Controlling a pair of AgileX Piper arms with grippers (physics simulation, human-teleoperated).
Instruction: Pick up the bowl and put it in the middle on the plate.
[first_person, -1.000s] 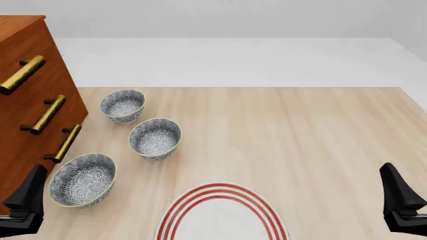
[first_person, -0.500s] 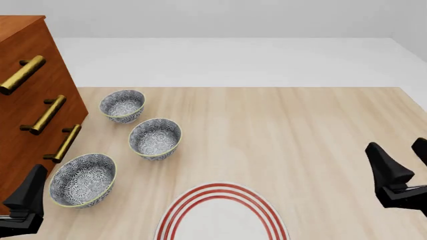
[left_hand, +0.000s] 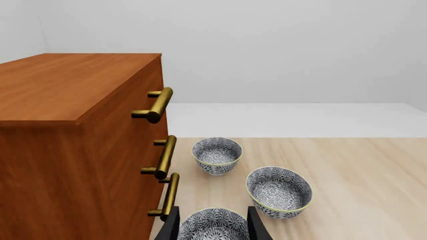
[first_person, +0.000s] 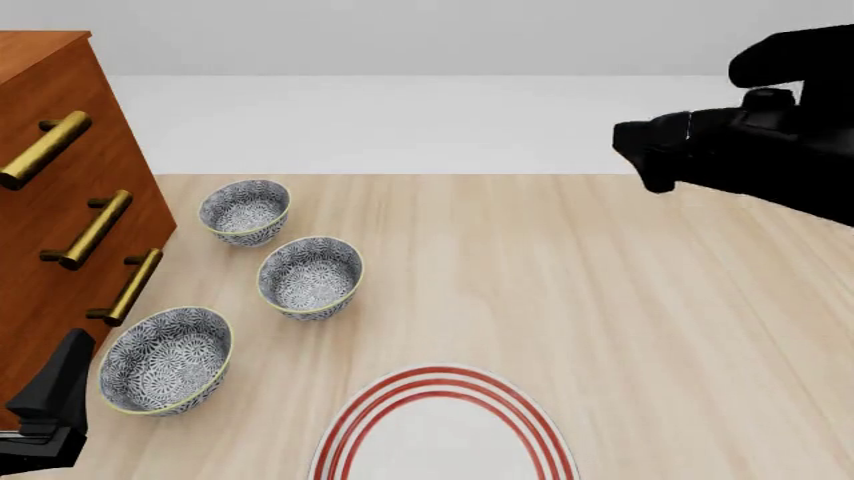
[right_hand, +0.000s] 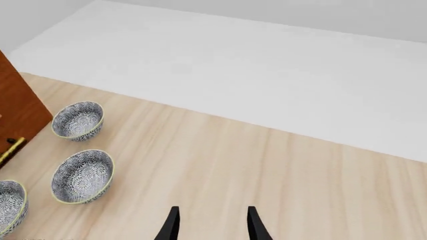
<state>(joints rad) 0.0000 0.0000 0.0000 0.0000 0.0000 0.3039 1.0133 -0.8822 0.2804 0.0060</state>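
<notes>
Three look-alike blue-grey floral bowls stand in a row on the table's left: a far bowl (first_person: 246, 210) (left_hand: 217, 155) (right_hand: 78, 120), a middle bowl (first_person: 310, 276) (left_hand: 279, 191) (right_hand: 83, 176) and a near bowl (first_person: 166, 358) (left_hand: 212, 222). The white plate (first_person: 445, 376) with red rings lies at the front centre, cut off by the frame's lower edge. My left gripper (first_person: 51, 400) (left_hand: 212, 231) is open, low at the front left just beside the near bowl. My right gripper (first_person: 650, 150) (right_hand: 212, 227) is open and empty, high over the table's far right.
A brown wooden dresser (first_person: 54, 200) (left_hand: 67, 150) with brass handles stands along the left edge, close beside the bowls. Beyond the wooden table's far edge runs a white floor (first_person: 441, 120).
My right arm has risen from the front right edge to high at the upper right of the front view. The left arm, bowls and plate have not moved.
</notes>
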